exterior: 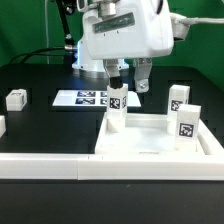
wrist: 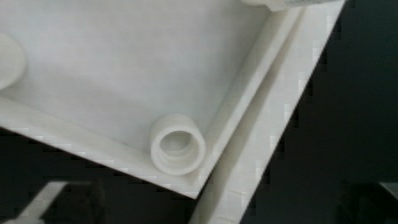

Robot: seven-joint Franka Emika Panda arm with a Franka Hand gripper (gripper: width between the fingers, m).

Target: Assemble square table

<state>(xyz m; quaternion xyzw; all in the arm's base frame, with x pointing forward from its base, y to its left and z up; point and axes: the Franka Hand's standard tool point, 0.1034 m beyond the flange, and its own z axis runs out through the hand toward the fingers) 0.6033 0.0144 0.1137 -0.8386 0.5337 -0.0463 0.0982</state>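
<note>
Beside the tabletop's corner socket (wrist: 178, 148), we are hovering our spread, empty gripper (exterior: 128, 88) near a standing leg (exterior: 116, 104) on the tabletop (exterior: 150, 140), risking toppling it.

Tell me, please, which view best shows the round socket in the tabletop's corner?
The wrist view: the round socket sits large and unobstructed inside the tabletop corner. The exterior view shows the tabletop only from afar; the socket cannot be made out.
</note>
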